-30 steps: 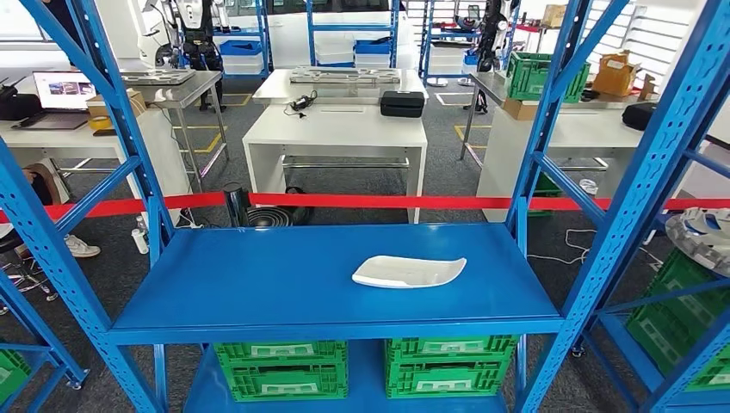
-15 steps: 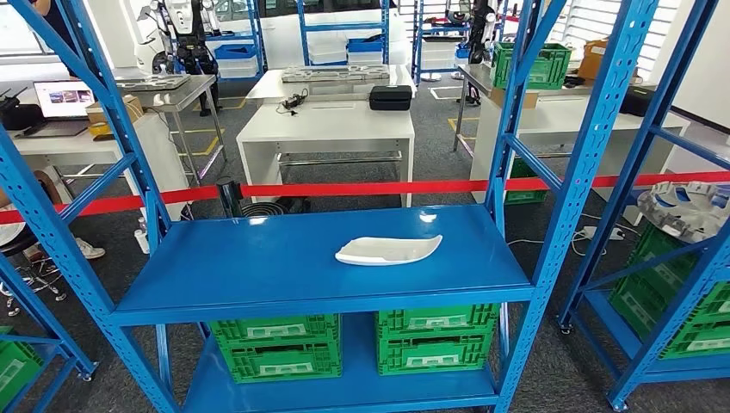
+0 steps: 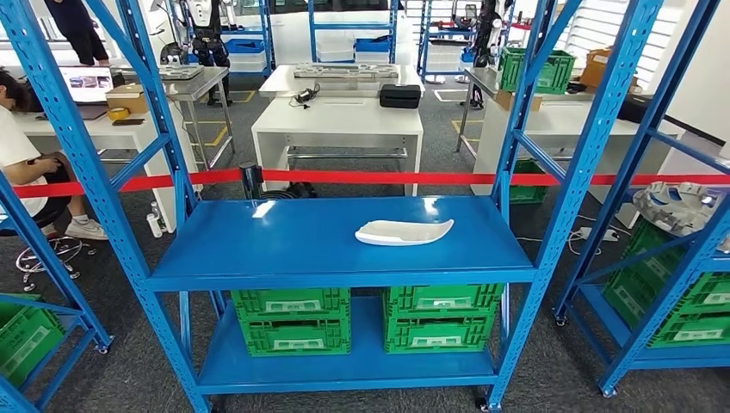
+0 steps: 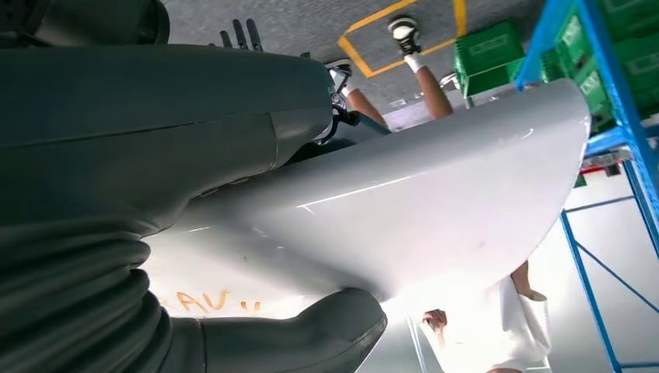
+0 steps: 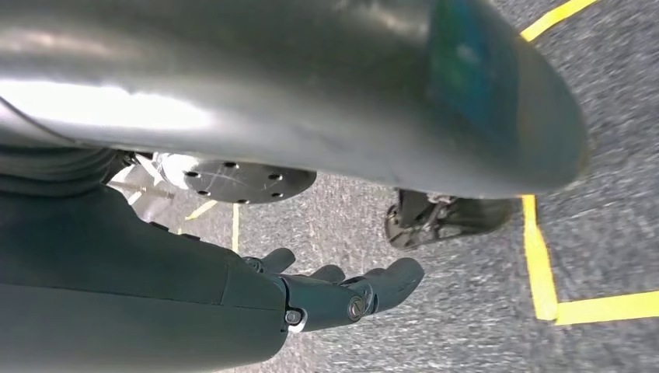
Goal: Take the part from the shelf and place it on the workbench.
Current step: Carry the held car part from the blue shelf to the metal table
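My right hand (image 5: 342, 295) hangs beside me with its dark fingers (image 5: 392, 281) loosely stretched, a little apart and holding nothing. Beneath it is grey speckled carpet (image 5: 466, 326) crossed by yellow tape lines (image 5: 544, 272). My left hand (image 4: 295, 338) is mostly hidden behind its ribbed cover. Its thick grey thumb sits well apart from the straight dark fingertips (image 4: 235, 35), and I see a large white shell gripped between them.

Ahead of me stands the blue steel shelf (image 3: 284, 249), built from perforated uprights, diagonal braces and smooth painted boards that shine under the lights. The part (image 3: 403, 231) lies flat on the middle board, right of centre. It is a shallow, glossy white shell with rounded corners and a slightly raised rim, and nothing touches it.

On the lower board two stacks of two green plastic crates stand side by side, the left stack (image 3: 293, 320) and the right stack (image 3: 441, 317). Both have slotted walls and pale labels, and the board above hides what is in them. More green crates (image 3: 671, 292) fill the rack to my right, where a round grey-white ribbed casting (image 3: 676, 206) rests higher up.

A red barrier tape (image 3: 361, 177) runs behind the shelf. Beyond it a white surface (image 3: 337, 120) carries a black case (image 3: 400, 95), and a person in white (image 3: 17, 155) sits at the far left.
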You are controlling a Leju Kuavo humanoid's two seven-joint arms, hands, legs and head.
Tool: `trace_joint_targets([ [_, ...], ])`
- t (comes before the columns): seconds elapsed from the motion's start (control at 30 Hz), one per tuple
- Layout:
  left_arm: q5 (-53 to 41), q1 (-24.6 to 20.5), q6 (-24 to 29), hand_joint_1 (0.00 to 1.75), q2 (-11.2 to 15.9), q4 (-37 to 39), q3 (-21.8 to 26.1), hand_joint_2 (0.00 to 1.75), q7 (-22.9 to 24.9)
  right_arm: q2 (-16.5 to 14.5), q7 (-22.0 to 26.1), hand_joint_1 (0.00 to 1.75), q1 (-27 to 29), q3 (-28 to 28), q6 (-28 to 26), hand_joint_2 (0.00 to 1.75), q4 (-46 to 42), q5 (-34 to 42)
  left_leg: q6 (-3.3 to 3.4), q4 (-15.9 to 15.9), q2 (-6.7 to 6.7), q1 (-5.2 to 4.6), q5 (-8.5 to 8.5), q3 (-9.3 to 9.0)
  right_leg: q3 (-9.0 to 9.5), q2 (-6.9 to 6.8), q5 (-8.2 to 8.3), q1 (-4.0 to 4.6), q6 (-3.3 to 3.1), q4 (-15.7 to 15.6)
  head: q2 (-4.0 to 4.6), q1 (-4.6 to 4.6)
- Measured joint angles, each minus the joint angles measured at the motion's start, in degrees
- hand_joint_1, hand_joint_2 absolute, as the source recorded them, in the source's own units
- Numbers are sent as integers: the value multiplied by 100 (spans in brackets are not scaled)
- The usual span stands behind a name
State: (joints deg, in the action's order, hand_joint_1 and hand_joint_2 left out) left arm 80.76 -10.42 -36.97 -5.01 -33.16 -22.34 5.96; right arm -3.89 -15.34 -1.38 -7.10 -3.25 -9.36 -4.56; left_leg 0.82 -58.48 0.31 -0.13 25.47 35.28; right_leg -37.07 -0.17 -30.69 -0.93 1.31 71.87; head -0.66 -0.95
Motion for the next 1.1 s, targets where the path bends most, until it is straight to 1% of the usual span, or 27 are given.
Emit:
trace_joint_targets([
  [0.07,49,16,7,175,19,32,-4,175,3,0,1,0,-12,0,46,0,-1,21,-53,-77,0,-11,-83,155,596,4,-12,15,-46,-789,0,9],
  [0.1,70,22,2,175,30,50,-7,175,6,-3,1,0,-15,0,61,0,-1,25,-85,-101,1,-17,-124,195,788,9,-88,28,-71,-1106,1,3],
  [0.13,90,28,-4,175,40,68,-11,175,10,-5,2,0,-16,0,71,0,-1,25,-120,-105,3,-18,-172,215,875,14,-163,44,-99,-1288,1,-2],
  [0.17,107,33,-11,175,50,88,-19,175,12,-8,2,0,-13,0,77,0,0,25,-158,-94,3,-15,-224,221,870,18,-153,56,-131,-1341,1,-9],
  [0.2,116,41,-15,175,63,111,-29,175,14,-16,2,0,-8,0,82,0,1,25,-195,-84,-1,-6,-261,232,826,8,-104,52,-170,-1351,2,-12],
  [0.23,122,49,-16,175,75,130,-41,175,15,-22,2,0,-8,-1,85,0,0,25,-231,-109,-9,4,-213,263,784,-3,-46,45,-217,-1357,2,-14],
  [0.27,128,57,-17,175,89,147,-55,175,15,-28,2,0,-10,-1,89,0,-1,24,-264,-218,-17,12,-51,315,727,-15,22,36,-266,-1369,2,-24],
  [0.3,138,60,-21,175,103,163,-68,175,12,-37,2,0,-12,-2,97,0,-1,21,-293,-435,-23,22,209,385,655,-26,94,28,-302,-1378,2,-37],
  [0.37,177,59,-51,175,123,188,-89,175,-17,-43,2,0,-14,-2,119,0,-2,1,-333,-1094,-27,33,778,520,488,-30,228,31,-330,-1374,2,-62],
  [0.4,197,59,-70,175,131,202,-96,175,-51,-46,2,0,-14,-2,130,0,-2,-17,-346,-1396,-26,36,910,539,403,-32,297,32,-325,-1370,2,-69],
  [0.43,210,61,-86,175,135,213,-99,175,-91,-49,2,0,-14,-1,136,0,-2,-40,-352,-1571,-26,37,903,500,319,-35,364,33,-317,-1363,2,-74],
  [0.47,216,63,-95,175,139,220,-102,175,-136,-54,2,0,-14,1,139,0,-1,-61,-350,-1566,-26,37,782,372,234,-38,429,33,-305,-1353,2,-80],
  [0.5,218,62,-95,175,141,224,-103,175,-177,-61,2,0,-15,3,141,0,-1,-79,-339,-1364,-26,37,615,147,154,-40,491,33,-290,-1341,2,-86],
  [0.53,219,57,-95,175,142,223,-105,175,-204,-71,2,0,-17,6,142,0,-1,-96,-317,-1003,-29,37,516,-147,85,-40,546,33,-272,-1327,2,-92],
  [0.6,220,46,-95,175,143,215,-111,175,-230,-87,2,0,-23,11,142,0,-2,-116,-259,-204,-42,17,561,-718,-5,-40,647,42,-217,-1309,2,-98],
  [0.63,221,41,-95,175,143,212,-119,175,-233,-92,2,0,-28,13,142,0,-2,-123,-227,38,-49,3,635,-852,-23,-41,699,41,-185,-1313,2,-99],
  [0.67,222,42,-94,175,144,210,-127,175,-237,-95,2,0,-30,16,142,0,-2,-126,-191,144,-53,-16,662,-890,-32,-43,753,39,-148,-1325,2,-97],
  [0.73,225,50,-89,175,142,212,-143,175,-244,-99,2,0,-28,27,142,0,-1,-130,-97,171,-36,-10,578,-801,-57,-33,787,27,-74,-1321,2,-99],
  [0.77,227,55,-85,175,141,214,-147,175,-251,-101,2,0,-24,37,141,0,-1,-135,-43,178,-25,-2,519,-752,-92,-22,668,22,-38,-1238,2,-89],
  [0.8,233,58,-83,175,138,217,-150,175,-263,-101,2,0,-23,48,141,0,0,-140,-1,187,-14,11,451,-691,-155,-11,431,18,-8,-1046,2,-77],
  [0.87,259,66,-88,175,143,231,-154,175,-303,-101,2,0,-29,78,141,0,1,-152,40,161,-7,8,320,-530,-304,-2,-177,9,38,-393,2,-46],
  [0.9,277,77,-96,175,148,246,-154,175,-322,-102,2,0,-33,91,142,0,1,-158,41,136,-5,5,255,-435,-353,-2,-354,8,52,-48,2,-39],
  [0.93,294,93,-104,175,154,263,-155,175,-338,-102,2,0,-34,103,142,0,1,-165,38,104,-2,2,195,-331,-345,-2,-376,8,58,187,2,-35],
  [0.97,307,111,-110,175,159,281,-155,175,-350,-103,2,0,-33,110,142,0,0,-172,32,63,1,0,140,-220,-261,-1,-269,8,58,259,2,-31],
  [1.0,314,128,-115,175,163,298,-155,175,-356,-102,2,0,-35,113,142,0,0,-177,21,16,2,-1,94,-109,-80,-1,-107,9,47,133,2,-26],
  [1.03,317,141,-118,175,165,310,-155,175,-360,-102,2,0,-40,114,142,0,-1,-181,5,-35,2,-1,52,-9,184,-1,3,10,29,-166,2,-21],
  [1.1,320,148,-119,175,169,326,-155,175,-369,-101,2,0,-59,116,142,0,-2,-183,-48,-121,0,-16,-24,139,727,2,-60,35,-32,-936,2,-17],
])
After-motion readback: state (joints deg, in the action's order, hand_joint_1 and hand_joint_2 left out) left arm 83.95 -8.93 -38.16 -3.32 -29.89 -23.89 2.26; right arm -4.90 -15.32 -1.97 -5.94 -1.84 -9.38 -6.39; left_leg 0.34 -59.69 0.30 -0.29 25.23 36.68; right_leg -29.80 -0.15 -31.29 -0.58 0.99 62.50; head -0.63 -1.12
